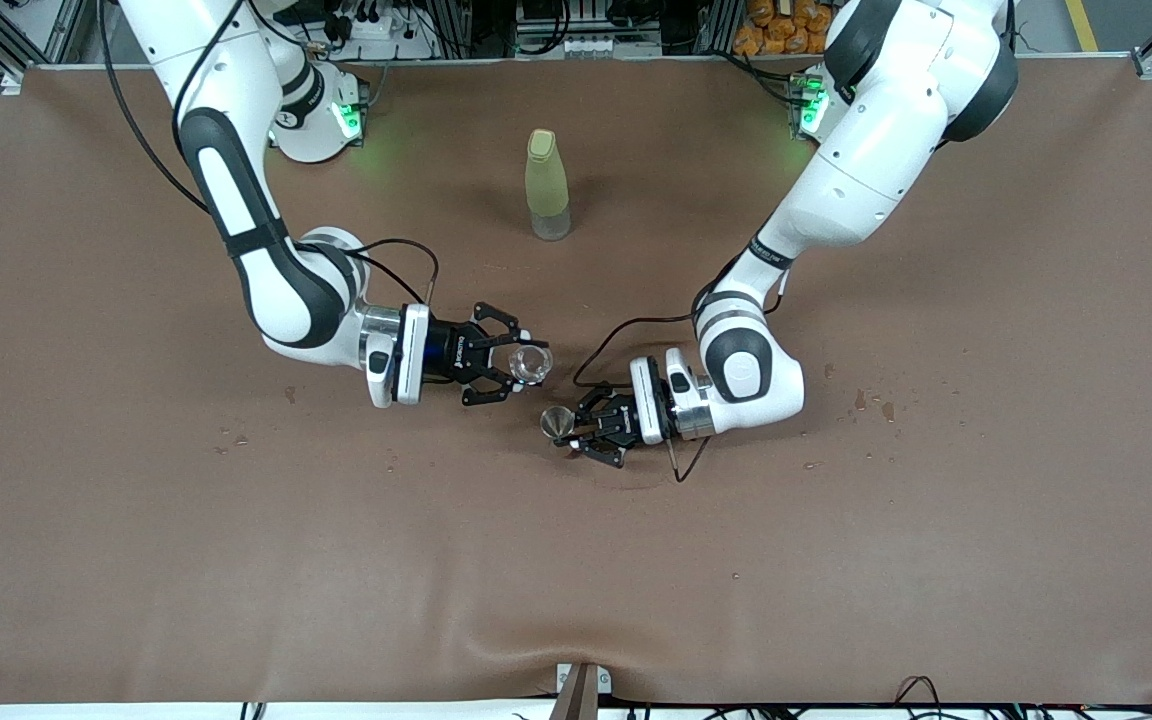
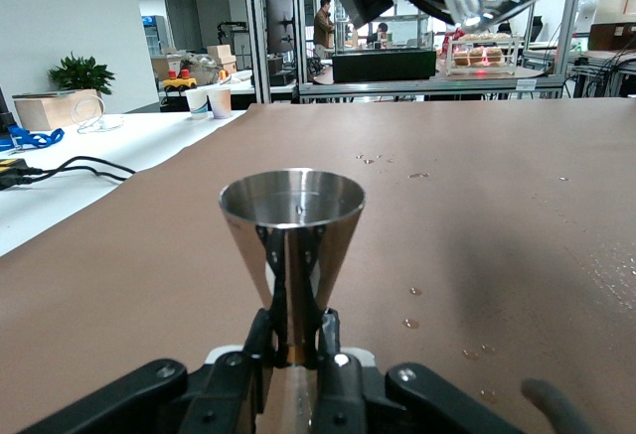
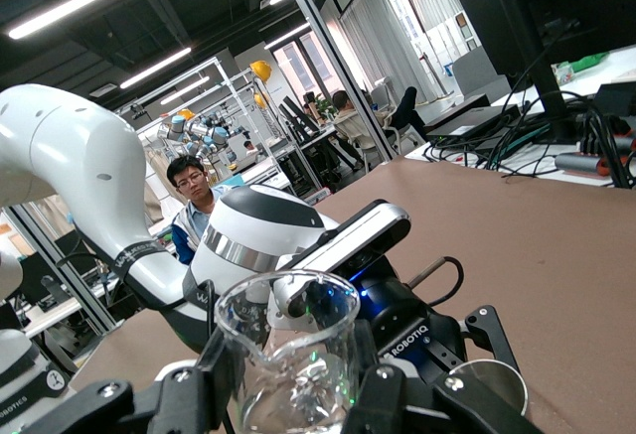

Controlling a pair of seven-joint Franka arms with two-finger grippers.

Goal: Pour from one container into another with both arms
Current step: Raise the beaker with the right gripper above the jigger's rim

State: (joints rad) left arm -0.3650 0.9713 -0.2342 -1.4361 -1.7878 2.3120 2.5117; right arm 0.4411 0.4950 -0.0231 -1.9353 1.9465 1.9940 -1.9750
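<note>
right tool [image 1: 508,365] clamped on clear glass beaker [image 1: 530,365], over counter [image 1: 136,560] middle | left tool [image 1: 581,428] clamped on metal cone cup [image 1: 556,424] just beside, lower | risk: tipped too fast or off the small mouth, spills on counter | hard to tell: liquid level in beaker | yellow bottle [image 1: 547,184] well apart, toward arm bases

The front view looks down from high across the table [image 1: 136,550], while each wrist view looks close along its own gripper, both sharing the tabletop's middle.
</note>
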